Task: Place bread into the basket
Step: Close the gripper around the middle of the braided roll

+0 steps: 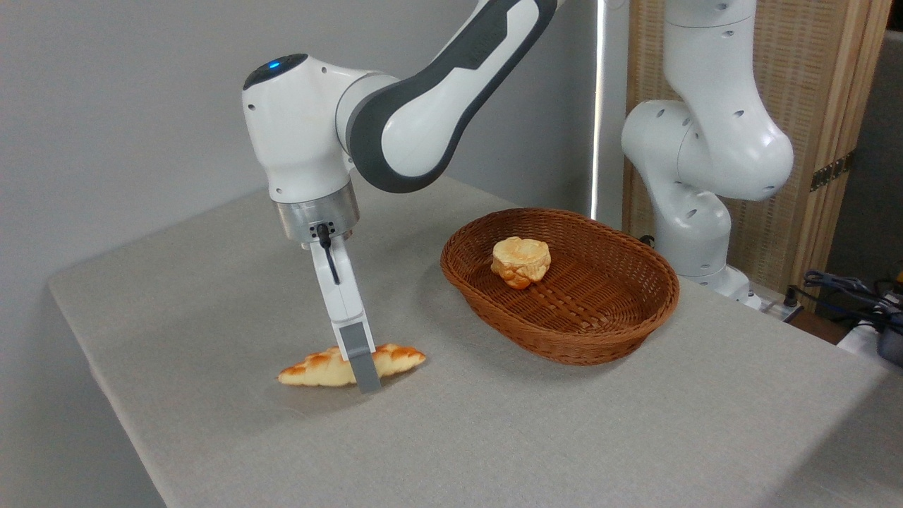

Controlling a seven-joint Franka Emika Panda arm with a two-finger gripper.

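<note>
Lower left of centre, on the grey table (635,437), the bread (321,368) was seen lying flat, long axis roughly left to right, braided golden top up, pointed ends clear on both sides. The gripper (363,370) was lowered onto the loaf's middle, tilted a little so its tip leaned right. One grey-padded finger (364,367) was seen in front of the loaf, reaching down to the tabletop; the other finger was hidden behind it and the bread. Whether the pincer was clenched on the loaf or only straddling it could not be told. The bread was seen still resting on the table, not lifted.

Right of centre, the basket (564,339) was placed on the table, well apart from the bread. A small round bun (521,261) was seen inside it, toward the back left part of the basket floor. The white arm (395,120) was stretched in from the upper right, its base (695,233) behind the basket. A wooden screen (825,106) was seen at upper right, cables (846,289) at the right edge.
</note>
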